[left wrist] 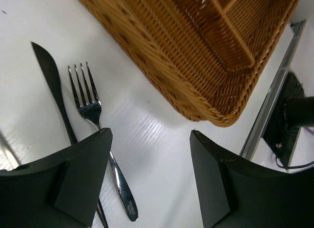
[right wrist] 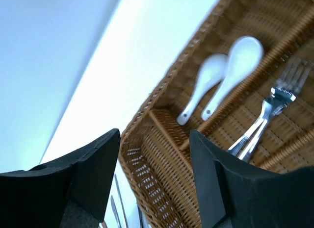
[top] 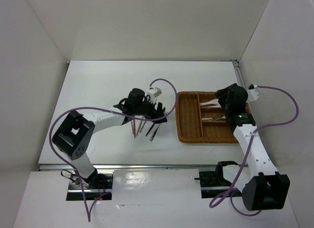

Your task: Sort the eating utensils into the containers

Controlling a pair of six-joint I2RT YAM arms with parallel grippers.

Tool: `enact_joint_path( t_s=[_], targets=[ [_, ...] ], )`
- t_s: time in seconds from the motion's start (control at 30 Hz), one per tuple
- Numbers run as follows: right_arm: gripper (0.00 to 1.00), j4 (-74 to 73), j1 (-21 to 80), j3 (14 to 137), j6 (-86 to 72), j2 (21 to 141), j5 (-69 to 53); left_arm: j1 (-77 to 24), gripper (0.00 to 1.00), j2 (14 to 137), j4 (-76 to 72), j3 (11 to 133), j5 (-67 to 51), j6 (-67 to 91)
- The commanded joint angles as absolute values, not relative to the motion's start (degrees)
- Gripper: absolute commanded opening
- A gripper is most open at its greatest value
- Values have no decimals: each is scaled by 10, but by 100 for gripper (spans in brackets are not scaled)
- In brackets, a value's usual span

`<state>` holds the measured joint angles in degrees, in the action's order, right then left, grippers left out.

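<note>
The wicker tray (top: 178,121) lies right of centre, its containers side by side. My right gripper (top: 222,106) hovers over it, open and empty (right wrist: 154,132). Below it in one section lie two white spoons (right wrist: 221,78), and two silver forks (right wrist: 267,120) lie in the section beside them; the long section (right wrist: 162,184) beneath the jaws holds nothing. My left gripper (top: 158,115) hangs open (left wrist: 149,135) just left of the tray (left wrist: 162,56), above loose utensils (top: 142,127) on the table. A silver fork (left wrist: 93,110) and a dark knife (left wrist: 51,86) lie by its left finger (left wrist: 73,179), the fork's handle running under the fingertip.
White walls close in the table on the left, back and right. A metal rail (left wrist: 272,105) runs along the table's near edge, past the tray's corner. The purple cables (top: 167,83) arc over both arms.
</note>
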<state>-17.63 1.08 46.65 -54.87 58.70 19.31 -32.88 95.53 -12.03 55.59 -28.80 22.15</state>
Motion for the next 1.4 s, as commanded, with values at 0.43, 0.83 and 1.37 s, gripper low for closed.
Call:
enact_joint_path(
  t_s=[0.43,0.83,1.37],
  targets=[
    [69,-113,8,439,-433,573,129,-335,70,1085,-148,592,-237,232],
    [71,-119,8,433,-433,562,151,-335,64,1129,-84,640,-226,243],
    [71,-113,8,422,-433,568,151,-366,61,1065,-18,587,-162,243]
  ],
)
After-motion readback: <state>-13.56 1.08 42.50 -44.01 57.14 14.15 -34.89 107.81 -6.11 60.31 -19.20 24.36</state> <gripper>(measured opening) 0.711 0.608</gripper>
